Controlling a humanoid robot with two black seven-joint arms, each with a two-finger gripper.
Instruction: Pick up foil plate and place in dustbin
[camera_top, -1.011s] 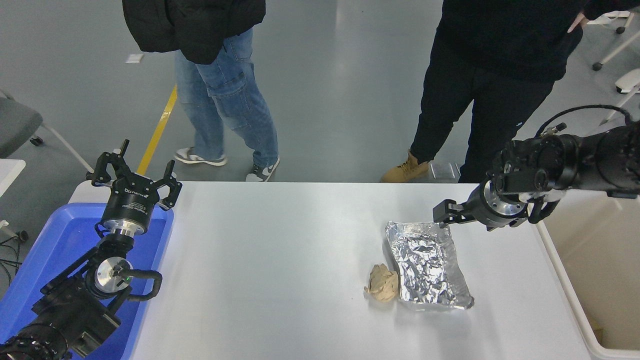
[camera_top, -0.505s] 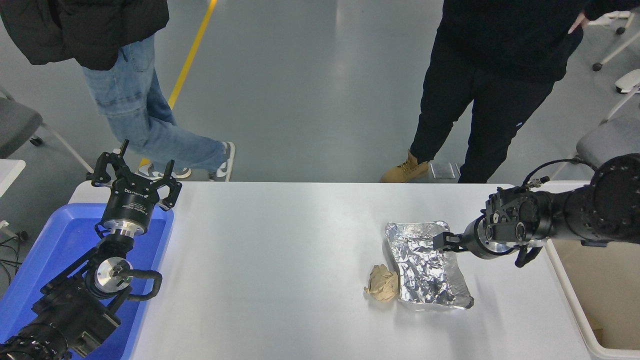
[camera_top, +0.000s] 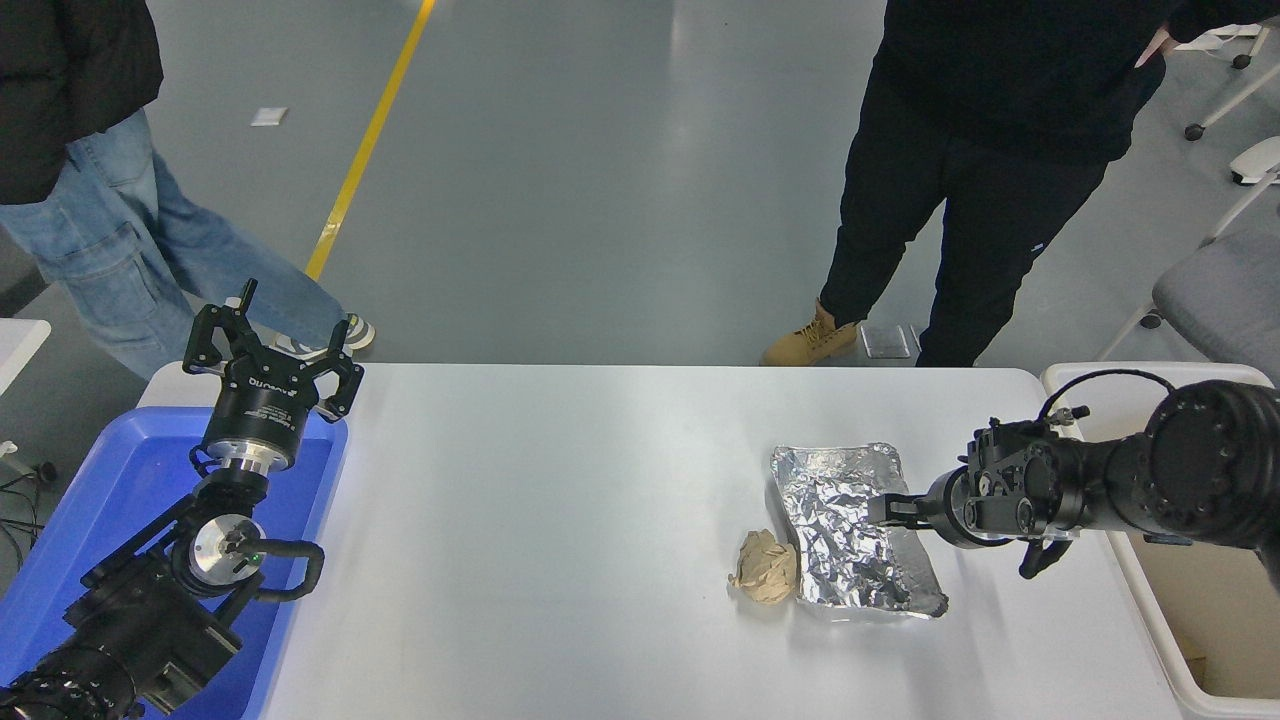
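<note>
Nearest you, lower left: your left arm is parked over the blue tray (camera_top: 60, 560), its left pincer (camera_top: 268, 345) pointing away with fingers spread apart, holding nothing.

On the white worktop (camera_top: 560, 560), right of centre: the foil plate (camera_top: 850, 530) lies flat, long side running away from you. A small crumpled tan paper ball (camera_top: 766, 567) sits just beside its near left edge, touching or almost touching.

Your right arm comes in from the right edge, low over the worktop. The right pincer (camera_top: 882, 509) has its tip over the plate's right rim, about halfway along. You cannot tell from this angle whether its fingers are apart or together.

At the right edge: the dustbin (camera_top: 1150, 610), cream rim, beige inside, stands against the worktop's side.

Far side: two people stand on the grey floor, one in black trousers (camera_top: 960, 210) opposite the plate, one in blue jeans (camera_top: 100, 250) at far left.
</note>
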